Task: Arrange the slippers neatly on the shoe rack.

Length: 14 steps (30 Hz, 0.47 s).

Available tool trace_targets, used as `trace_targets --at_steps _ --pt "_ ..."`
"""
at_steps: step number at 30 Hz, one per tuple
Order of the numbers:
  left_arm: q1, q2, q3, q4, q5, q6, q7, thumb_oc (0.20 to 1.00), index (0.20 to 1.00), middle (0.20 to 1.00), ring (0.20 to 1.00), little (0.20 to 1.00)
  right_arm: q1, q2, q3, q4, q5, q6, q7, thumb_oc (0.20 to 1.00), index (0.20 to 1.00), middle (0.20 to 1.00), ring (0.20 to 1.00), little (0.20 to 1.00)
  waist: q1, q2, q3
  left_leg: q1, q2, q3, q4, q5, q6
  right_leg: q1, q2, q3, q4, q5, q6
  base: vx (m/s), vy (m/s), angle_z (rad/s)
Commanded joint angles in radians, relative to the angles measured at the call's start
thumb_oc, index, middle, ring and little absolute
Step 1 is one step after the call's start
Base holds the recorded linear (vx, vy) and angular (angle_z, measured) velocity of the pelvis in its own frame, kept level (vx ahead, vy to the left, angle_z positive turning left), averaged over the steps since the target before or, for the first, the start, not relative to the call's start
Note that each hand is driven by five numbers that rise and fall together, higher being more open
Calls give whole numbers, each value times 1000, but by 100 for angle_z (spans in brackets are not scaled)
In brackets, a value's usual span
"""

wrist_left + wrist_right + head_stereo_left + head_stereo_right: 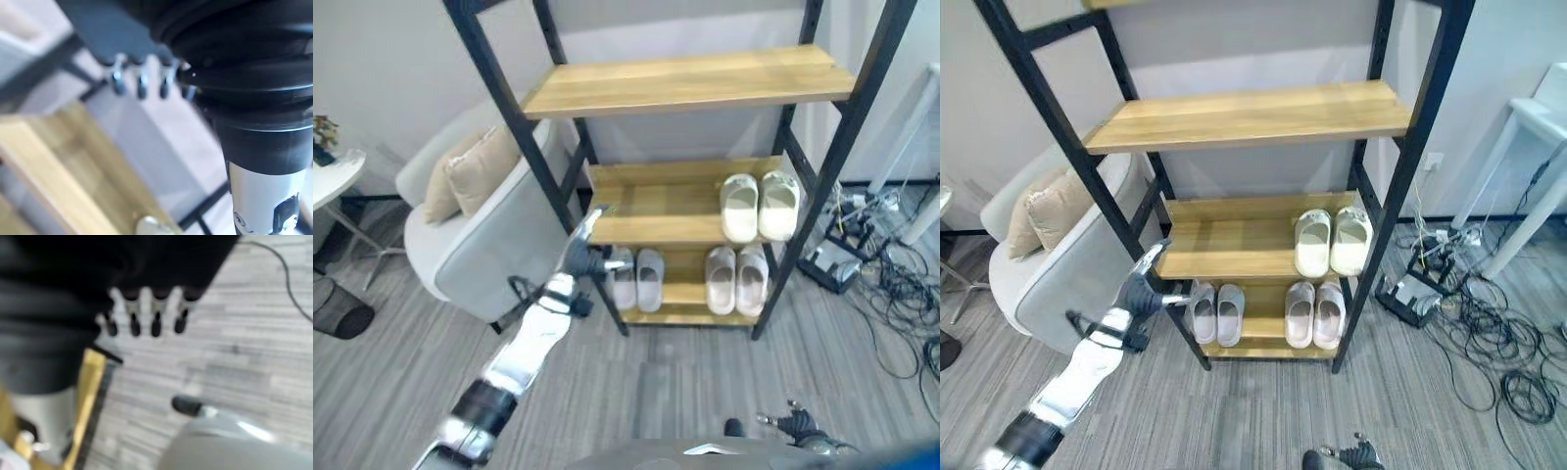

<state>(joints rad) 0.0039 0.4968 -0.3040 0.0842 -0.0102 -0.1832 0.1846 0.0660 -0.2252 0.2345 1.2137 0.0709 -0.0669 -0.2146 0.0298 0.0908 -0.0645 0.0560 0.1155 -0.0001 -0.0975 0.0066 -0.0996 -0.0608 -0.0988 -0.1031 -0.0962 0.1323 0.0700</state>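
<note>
Nearest to you, low at the near right edge, your right hand (pixel 795 423) hangs idle over the grey floor (pixel 636 392) with its fingers straight and nothing in them. Your left hand (pixel 590 257) is out at the shoe rack (pixel 685 83), just beside the grey slippers (pixel 637 278) on the bottom shelf; its fingers (pixel 142 84) look relaxed and hold nothing. All the slippers look shelved: grey pair bottom left, pale pair (pixel 737 278) bottom right, cream pair (pixel 760 206) on the middle shelf's right. I judge the placing done and the tidying in hand. Next, nudge the grey pair square to the shelf edge if needed, minding the black upright post, which stands close.
</note>
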Motion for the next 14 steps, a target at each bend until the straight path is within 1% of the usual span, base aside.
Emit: trace_targets --at_steps 1,4,5,6,7,9,12,14 --pt "-46 -24 82 65 -127 -43 -71 1000 1000 1000 1000 1000 -25 39 -7 19 -29 -8 28 1000 1000 1000 1000 1000 -10 13 26 -78 -37 -59 10 8 8 80 24 -61 9 -160 36 -31 28 8" --pt "93 -35 139 111 -173 -26 -123 1000 1000 1000 1000 1000 -12 34 -27 18 -30 -4 46 1000 1000 1000 1000 1000 2 7 14 -63 -39 -61 10 0 14 96 22 -61 9 -160 37 -8 39 4" --pt "159 -56 176 199 -187 -12 -133 1000 1000 1000 1000 1000 -16 24 -41 22 -27 -6 56 1000 1000 1000 1000 1000 8 3 9 -57 -43 -63 10 -4 21 97 20 -56 9 -158 38 -24 62 4" --pt "179 -70 196 256 -192 -4 -135 1000 1000 1000 1000 1000 -17 18 -49 24 -23 -5 63 1000 1000 1000 1000 1000 11 1 7 -55 -44 -61 10 -5 24 97 19 -57 9 -156 39 -59 94 -1" --pt "195 -126 244 526 -227 23 -141 1000 1000 1000 1000 1000 -6 -7 -89 32 -3 -8 75 1000 1000 1000 1000 1000 9 -9 3 -53 -49 -60 10 -7 30 93 12 -52 9 -147 39 -56 86 0" --pt "173 -156 274 725 -247 42 -156 1000 1000 1000 1000 1000 -2 -43 -146 41 39 -16 80 1000 1000 1000 1000 1000 0 -14 3 -53 -52 -60 10 -9 35 91 9 -48 9 -140 41 -42 70 2" --pt "145 -187 304 1034 -194 55 -166 1000 1000 1000 1000 1000 12 -73 -172 81 51 -19 100 1000 1000 1000 1000 1000 -11 -24 4 -50 -58 -59 10 -14 41 88 5 -43 9 -134 42 -29 49 -1" --pt "128 -197 328 1152 -179 75 -170 1000 1000 1000 1000 1000 12 -82 -180 103 57 -13 105 1000 1000 1000 1000 1000 -14 -31 2 -46 -62 -58 10 -18 42 92 2 -43 9 -134 43 -10 37 -4"
